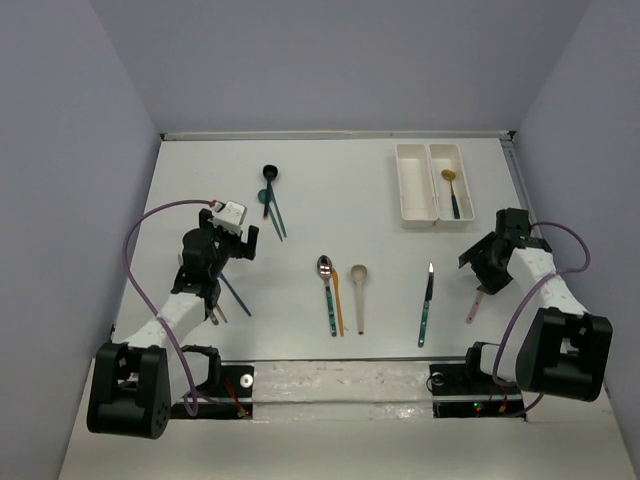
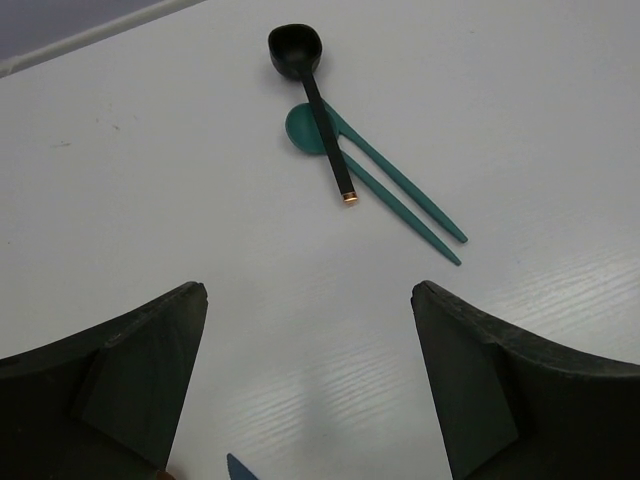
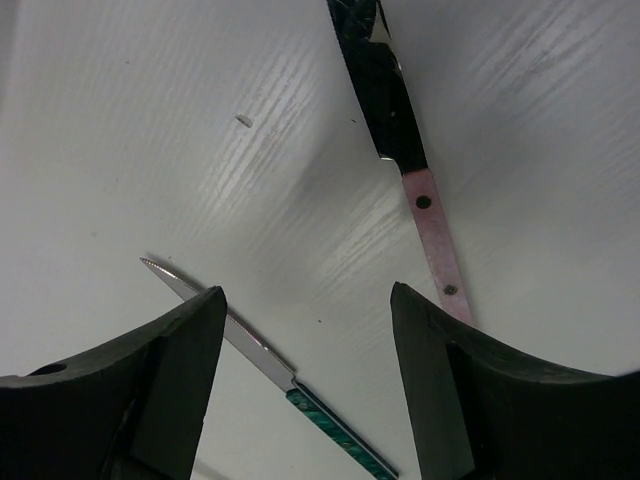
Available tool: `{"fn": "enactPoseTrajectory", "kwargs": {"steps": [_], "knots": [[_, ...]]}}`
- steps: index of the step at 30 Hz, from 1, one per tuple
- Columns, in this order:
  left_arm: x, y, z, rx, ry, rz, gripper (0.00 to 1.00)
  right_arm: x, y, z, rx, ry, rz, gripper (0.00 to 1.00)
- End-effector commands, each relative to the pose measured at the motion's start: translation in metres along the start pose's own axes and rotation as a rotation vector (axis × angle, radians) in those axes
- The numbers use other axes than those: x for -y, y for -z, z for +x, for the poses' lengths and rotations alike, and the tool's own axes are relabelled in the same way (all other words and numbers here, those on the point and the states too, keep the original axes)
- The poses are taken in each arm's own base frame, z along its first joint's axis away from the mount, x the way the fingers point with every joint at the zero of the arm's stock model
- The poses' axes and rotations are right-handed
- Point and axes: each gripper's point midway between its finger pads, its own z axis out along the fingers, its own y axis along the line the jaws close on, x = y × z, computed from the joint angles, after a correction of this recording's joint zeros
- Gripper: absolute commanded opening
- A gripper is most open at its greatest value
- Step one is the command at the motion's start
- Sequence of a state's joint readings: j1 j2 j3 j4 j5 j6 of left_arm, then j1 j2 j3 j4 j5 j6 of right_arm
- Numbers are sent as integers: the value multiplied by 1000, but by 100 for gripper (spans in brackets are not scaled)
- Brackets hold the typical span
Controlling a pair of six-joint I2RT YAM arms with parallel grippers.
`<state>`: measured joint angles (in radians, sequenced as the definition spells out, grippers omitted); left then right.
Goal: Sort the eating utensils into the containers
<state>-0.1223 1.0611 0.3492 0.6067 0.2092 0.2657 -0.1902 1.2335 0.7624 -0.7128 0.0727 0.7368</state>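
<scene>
Seen from above, the left gripper (image 1: 246,243) and right gripper (image 1: 474,262) hang over the table (image 1: 330,190), and a spoon (image 1: 450,183) lies in one tray (image 1: 466,190). At the left wrist the jaws gape with nothing between them, and a black spoon (image 2: 315,95) and a teal pair (image 2: 400,185) lie ahead. At the right wrist the jaws are also spread and bare, with one knife (image 3: 260,350) just beside a finger and a pink-handled knife (image 3: 432,225) ahead.

My black two-finger left gripper (image 2: 310,380) spreads wide and empty; the black right gripper (image 3: 305,385) gapes too, angled downward.
</scene>
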Motion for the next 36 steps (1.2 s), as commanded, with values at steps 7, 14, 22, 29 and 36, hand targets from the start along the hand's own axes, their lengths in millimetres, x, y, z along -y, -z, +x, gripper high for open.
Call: {"fn": "enactPoseTrajectory", "kwargs": {"steps": [7, 14, 22, 29, 36], "knots": [[-22, 10, -27, 161, -29, -130, 97, 39, -4, -16, 89, -50, 241, 81], [-29, 15, -27, 180, -48, -175, 97, 47, -21, -19, 81, 35, 307, 83], [-34, 15, -26, 171, -45, -198, 97, 26, -44, -6, -7, 44, 209, 64], [-39, 14, -26, 160, -43, -225, 98, 22, -55, 6, -74, 113, 165, 34], [-42, 15, -26, 161, -46, -233, 98, 18, -71, 18, -136, 132, 133, 7]]}}
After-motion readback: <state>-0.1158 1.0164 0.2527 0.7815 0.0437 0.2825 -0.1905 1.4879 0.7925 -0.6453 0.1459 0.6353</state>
